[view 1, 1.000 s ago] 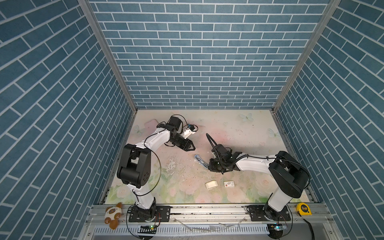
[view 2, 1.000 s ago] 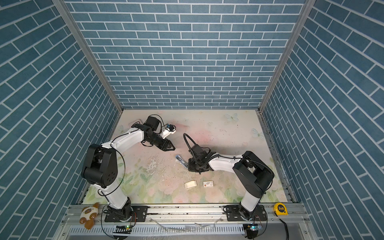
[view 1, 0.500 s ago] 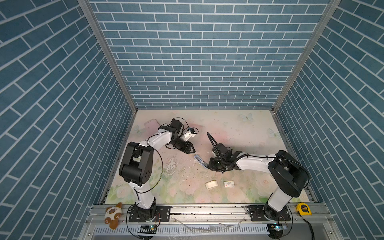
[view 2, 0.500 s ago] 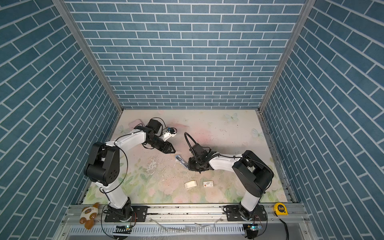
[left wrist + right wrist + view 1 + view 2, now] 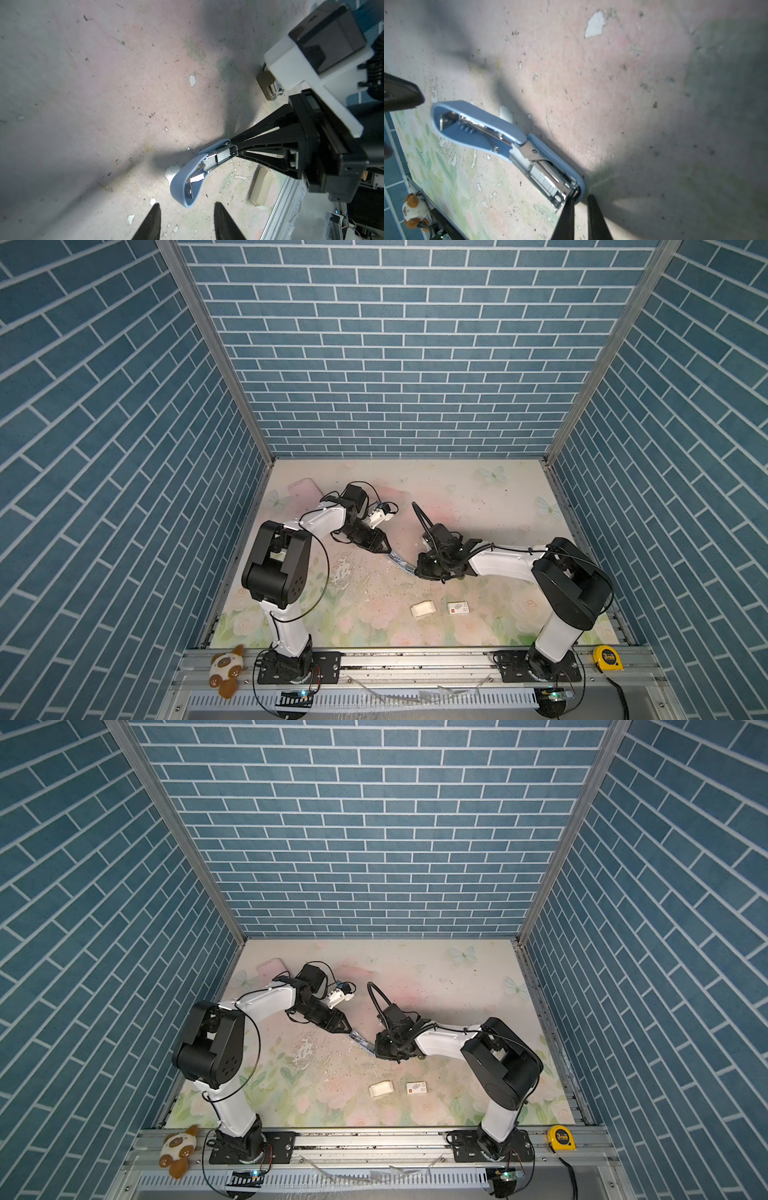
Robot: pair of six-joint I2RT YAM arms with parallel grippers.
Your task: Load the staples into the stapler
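Your right fingers [image 5: 568, 214] pinch the open blue stapler's [image 5: 473, 136] front end on the desk [image 5: 633, 104], staples [image 5: 544, 182] in its channel; your left fingers [image 5: 152, 220] stand apart, empty, just beside its lid.

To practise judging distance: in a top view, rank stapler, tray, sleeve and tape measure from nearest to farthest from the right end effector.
1. Stapler, gripped by the right end effector.
2. Tray, toward the front.
3. Sleeve, right of the tray.
4. Tape measure, front rail, far right.
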